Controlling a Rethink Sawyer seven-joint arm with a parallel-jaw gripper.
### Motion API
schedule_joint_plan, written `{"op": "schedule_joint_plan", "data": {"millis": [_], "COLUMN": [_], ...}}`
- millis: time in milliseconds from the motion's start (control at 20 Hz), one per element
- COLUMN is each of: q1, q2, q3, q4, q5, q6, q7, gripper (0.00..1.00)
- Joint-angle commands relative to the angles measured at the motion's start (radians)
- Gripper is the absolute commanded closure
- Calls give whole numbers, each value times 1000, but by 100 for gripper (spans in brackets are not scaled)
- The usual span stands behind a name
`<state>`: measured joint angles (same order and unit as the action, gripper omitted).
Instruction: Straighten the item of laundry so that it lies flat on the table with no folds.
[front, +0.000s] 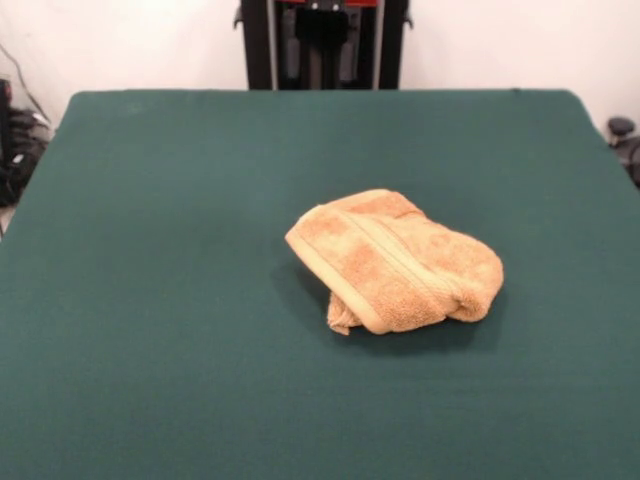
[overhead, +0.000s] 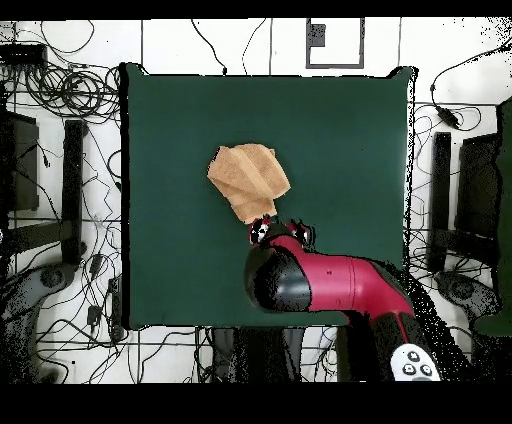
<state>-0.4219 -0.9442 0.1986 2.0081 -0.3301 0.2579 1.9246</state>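
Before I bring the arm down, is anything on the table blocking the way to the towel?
Nothing visible. The towel lies bunched and folded on the bare green table, with no other object near it. From overhead the arm sits just beside the towel's edge.

1. orange-tan towel (front: 395, 262) lies bunched and folded over itself on the green table (front: 150, 300), right of centre.
2. a woven border band runs diagonally across its top layer.
3. the arm shows from overhead.
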Motion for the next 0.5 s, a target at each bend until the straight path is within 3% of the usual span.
{"op": "schedule_joint_plan", "data": {"millis": [50, 250, 500], "q1": [6, -4, 4], "q2": [88, 112, 207], "q3": [113, 130, 135], "q4": [-122, -148, -265], "q5": [33, 35, 19], "q6": [153, 169, 198], "q7": [-17, -28, -52], "gripper": [0, 0, 0]}}
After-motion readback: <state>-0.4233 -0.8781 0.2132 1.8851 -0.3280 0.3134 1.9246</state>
